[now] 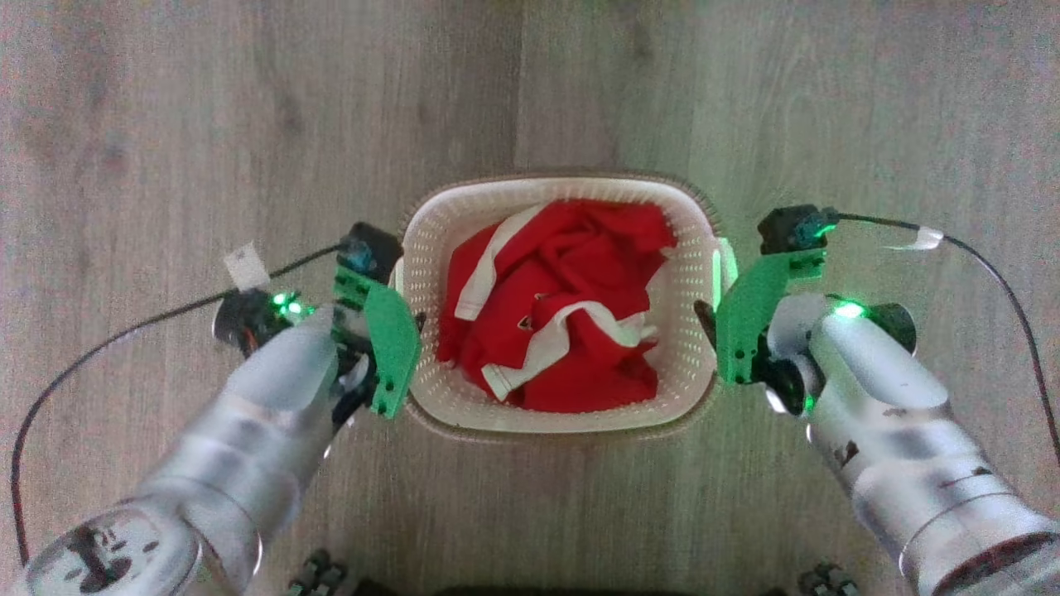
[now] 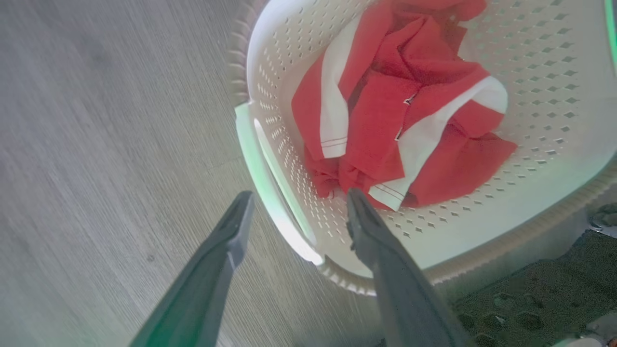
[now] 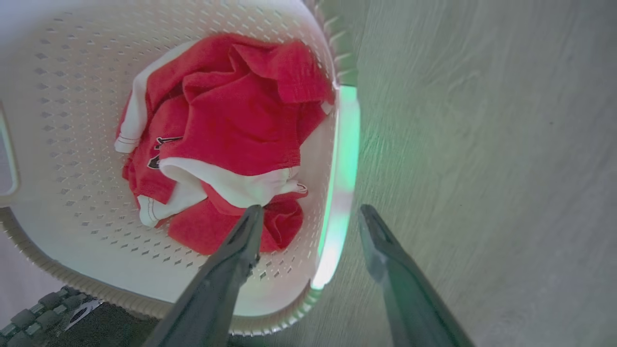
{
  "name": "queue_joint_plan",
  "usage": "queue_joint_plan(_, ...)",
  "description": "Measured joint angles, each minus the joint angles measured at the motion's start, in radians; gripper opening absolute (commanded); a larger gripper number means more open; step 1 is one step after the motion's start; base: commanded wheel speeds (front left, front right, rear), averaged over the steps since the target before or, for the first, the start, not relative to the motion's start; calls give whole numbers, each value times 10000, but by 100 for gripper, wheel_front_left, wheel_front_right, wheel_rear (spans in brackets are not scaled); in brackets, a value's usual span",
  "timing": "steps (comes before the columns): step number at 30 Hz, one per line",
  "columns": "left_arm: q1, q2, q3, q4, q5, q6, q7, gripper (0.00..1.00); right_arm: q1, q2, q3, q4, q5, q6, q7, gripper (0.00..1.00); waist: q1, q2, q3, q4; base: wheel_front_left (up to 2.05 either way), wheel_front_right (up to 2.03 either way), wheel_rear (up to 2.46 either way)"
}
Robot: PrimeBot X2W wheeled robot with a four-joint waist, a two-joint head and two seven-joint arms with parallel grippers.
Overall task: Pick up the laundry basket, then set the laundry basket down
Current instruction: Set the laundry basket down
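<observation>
Head view: laundry basket (image 1: pixel 431 248) upright, mouth up, long axis left-right.

Home: plank floor (image 1: pixel 166 124), laundry basket (image 1: pixel 427 248)

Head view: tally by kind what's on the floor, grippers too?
cream-white perforated plastic laundry basket with brown rim: 1
crumpled red and white cloth in the basket: 1 heap, piece count unclear
Grippers, jaws open at the basket's side handles: 2 (left gripper, right gripper)
Total: 4
</observation>
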Motion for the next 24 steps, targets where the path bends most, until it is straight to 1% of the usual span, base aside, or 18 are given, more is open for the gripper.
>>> queue_joint_plan(6, 525, 65, 19, 117, -127, -12, -305, 100, 289, 10, 226, 171, 307, 0, -274, 100, 0, 0, -760, -95, 0, 0, 0)
queue_joint_plan(10, 779, 165, 82, 142, -211, 291, -907, 100, 406, 12, 251, 198, 445, 0, -991, 100, 0, 0, -1337, -171, 0, 0, 0)
queue_joint_plan(13, 1009, 253, 295, 153, -355, 487, -1624, 100, 413, 13, 374, 111, 453, 0, -1661, 100, 0, 0, -1815, -234, 0, 0, 0)
queue_joint_plan(14, 1009, 253, 295, 153, -355, 487, -1624, 100, 413, 13, 374, 111, 453, 0, -1661, 100, 0, 0, -1815, -234, 0, 0, 0)
queue_joint_plan(16, 1145, 328, 366, 155, -389, 644, -2086, 100, 459, 17, 407, -25, 472, 0, -2163, 100, 0, 0, -2143, -280, 0, 0, 0)
queue_joint_plan(18, 1215, 384, 479, 127, -397, 876, -2428, 100, 612, 25, 347, -184, 688, 0, -2677, 100, 0, 0, -2466, -327, 0, 0, 0)
queue_joint_plan(21, 1234, 550, 800, -226, -378, 1442, -2606, 100, 862, 33, 255, -196, 777, 0, -3404, 100, -1, 0, -2944, -389, 0, 0, 0)
queue_joint_plan(24, 1263, 993, 1546, -1570, 25, 2128, -2610, 100, 961, 35, 186, -198, 652, 0, -4146, 100, -1, 0, -3387, -447, 0, 0, 0)
